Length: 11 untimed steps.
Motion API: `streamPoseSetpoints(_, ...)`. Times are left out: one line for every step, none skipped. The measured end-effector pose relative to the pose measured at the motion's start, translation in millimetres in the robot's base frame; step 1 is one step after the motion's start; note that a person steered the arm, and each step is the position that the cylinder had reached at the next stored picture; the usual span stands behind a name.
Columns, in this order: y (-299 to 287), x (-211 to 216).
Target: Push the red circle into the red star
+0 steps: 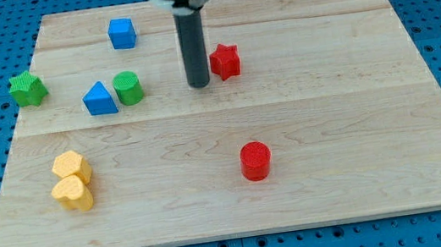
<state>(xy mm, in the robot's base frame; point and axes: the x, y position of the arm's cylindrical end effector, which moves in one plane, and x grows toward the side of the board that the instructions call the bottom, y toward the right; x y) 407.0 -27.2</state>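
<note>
1. Our arm carries no pincer. It ends in a straight dark rod, so nothing opens, closes or grips, and nothing is held.
2. The rod stands upright. My tip [198,84] rests on the wooden board [357,122] in the upper middle of the view.
3. My tip sits just beside the red star [225,61], on the star's left in the view. We cannot tell whether the two touch.
4. The red circle [255,161] stands in the lower middle of the board, well apart from my tip and from the red star. It lies toward the view's bottom from the star and slightly to the view's right.
5. The red circle is a short cylinder standing on its flat face, with its axis upright. Being round, it shows no pointing direction and no long axis across the board.
6. The red star lies flat; the direction of its points is too small to read.
7. Other blocks lie toward the view's left:
   - blue cube [122,33] near the top;
   - green star [28,89] at the left edge;
   - blue triangle [99,99] just beside the green cylinder [128,88];
   - two yellow blocks [70,167] [72,194], touching, at the lower left.
</note>
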Motion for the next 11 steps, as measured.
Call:
streamPoseSetpoints(103, 55)
streamPoseSetpoints(162, 158)
streamPoseSetpoints(104, 183)
streamPoseSetpoints(66, 115)
streamPoseSetpoints(60, 35)
streamPoseSetpoints(65, 56)
streamPoseSetpoints(84, 118)
streamPoseSetpoints(-4, 124)
streamPoseSetpoints(-7, 42)
streamPoseSetpoints(-1, 14)
streamPoseSetpoints(-32, 63)
